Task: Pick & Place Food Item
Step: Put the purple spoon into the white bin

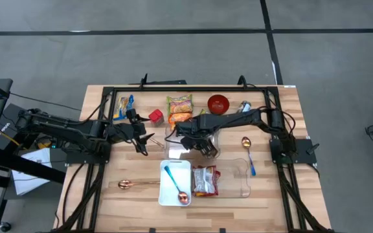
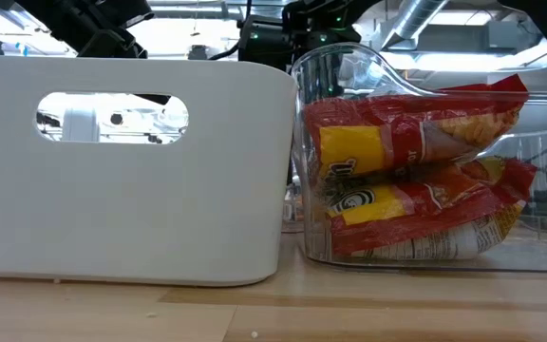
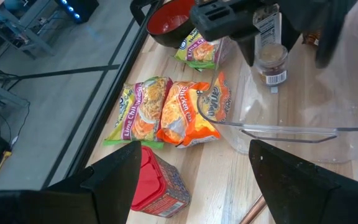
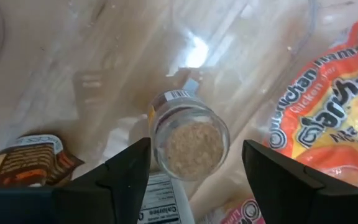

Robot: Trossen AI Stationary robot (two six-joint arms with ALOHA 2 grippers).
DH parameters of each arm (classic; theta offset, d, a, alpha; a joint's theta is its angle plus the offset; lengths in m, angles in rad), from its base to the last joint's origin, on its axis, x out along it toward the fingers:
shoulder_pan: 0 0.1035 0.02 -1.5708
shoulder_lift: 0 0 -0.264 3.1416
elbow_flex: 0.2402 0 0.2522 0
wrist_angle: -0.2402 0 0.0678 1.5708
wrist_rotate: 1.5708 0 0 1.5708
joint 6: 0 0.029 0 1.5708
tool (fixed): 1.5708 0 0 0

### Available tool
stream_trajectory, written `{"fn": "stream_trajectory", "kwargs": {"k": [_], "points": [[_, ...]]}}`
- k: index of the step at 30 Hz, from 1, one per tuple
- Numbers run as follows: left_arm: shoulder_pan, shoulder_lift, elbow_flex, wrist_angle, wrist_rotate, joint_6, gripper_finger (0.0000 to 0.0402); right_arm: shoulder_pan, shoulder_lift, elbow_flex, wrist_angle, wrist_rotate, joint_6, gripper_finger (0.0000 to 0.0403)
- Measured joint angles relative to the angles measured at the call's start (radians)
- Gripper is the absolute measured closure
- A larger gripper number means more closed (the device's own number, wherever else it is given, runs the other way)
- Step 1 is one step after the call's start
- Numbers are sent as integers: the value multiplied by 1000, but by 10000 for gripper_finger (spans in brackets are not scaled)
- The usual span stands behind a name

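A small clear jar of brown powder (image 4: pixel 190 142) lies inside a clear bin (image 3: pixel 291 132) at mid-table. My right gripper (image 4: pixel 196 144) points down into that bin, open, with one finger on each side of the jar. A clear gap shows at one finger; the other stands very close to the jar. In the left wrist view the jar (image 3: pixel 272 61) shows below the right gripper. My left gripper (image 1: pixel 149 141) hovers open left of the bin with nothing between its fingers. Green (image 3: pixel 138 112) and orange (image 3: pixel 194 109) noodle packets lie flat on the table beyond the bin. My right gripper comes at the jar from above, pointing down into the bin. Whether the nearer finger (image 4: pixel 129 174) touches the jar's side (image 4: pixel 157 134) I cannot tell. The other finger stands apart from it.
A brown packet (image 4: pixel 23 158) lies in the bin beside the jar. Nearby are a red box (image 3: pixel 160 183), a red bowl (image 1: pixel 218 103), a white tray (image 1: pixel 167 194) with a teal spoon, a second clear bin holding a red-yellow packet (image 2: pixel 416 171), and loose spoons (image 1: pixel 246 144).
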State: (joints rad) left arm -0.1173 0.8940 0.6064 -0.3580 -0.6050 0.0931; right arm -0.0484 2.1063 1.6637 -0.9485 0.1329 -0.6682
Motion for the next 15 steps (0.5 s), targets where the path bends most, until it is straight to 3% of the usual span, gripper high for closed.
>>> {"fn": "stream_trajectory", "kwargs": {"k": [15], "points": [[0,0,0,0,0,4,111,-7,0,142,-152,-21,62,156]]}}
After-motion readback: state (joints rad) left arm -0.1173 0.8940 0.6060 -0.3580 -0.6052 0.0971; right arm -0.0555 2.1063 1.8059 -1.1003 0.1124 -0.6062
